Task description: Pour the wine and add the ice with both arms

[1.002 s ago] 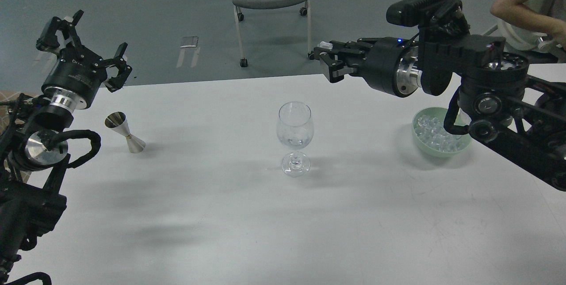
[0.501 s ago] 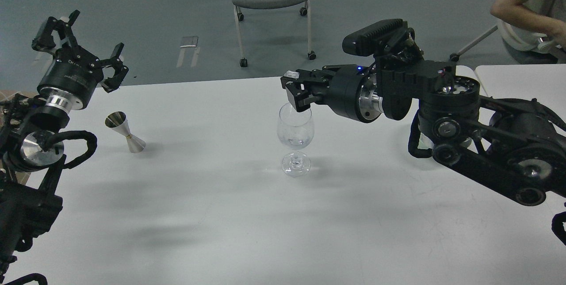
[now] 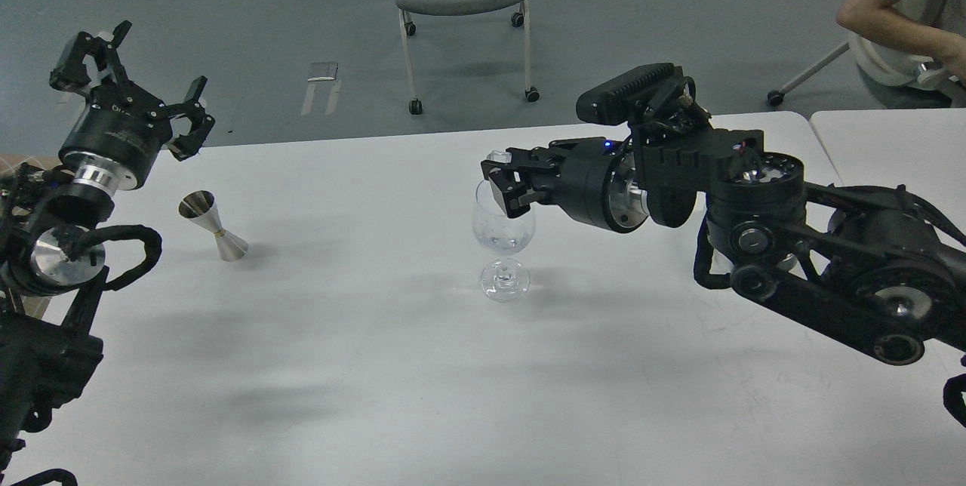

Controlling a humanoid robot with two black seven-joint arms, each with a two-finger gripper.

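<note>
Your right gripper (image 3: 504, 183) pinches an ice cube (image 3: 496, 158) at the wine glass (image 3: 503, 226) rim; nudge that rim and the glass tips. Left gripper (image 3: 128, 86) hangs spread, empty.

White table (image 3: 362, 365). Wine glass (image 3: 503, 233) upright at centre. Right gripper (image 3: 504, 180) over its rim, pinching clear ice cube (image 3: 496, 157). Steel jigger (image 3: 213, 225) at nine o'clock. Left gripper (image 3: 132, 78) spread wide, raised at ten o'clock.

Even overhead light, soft shadows, sharp
</note>
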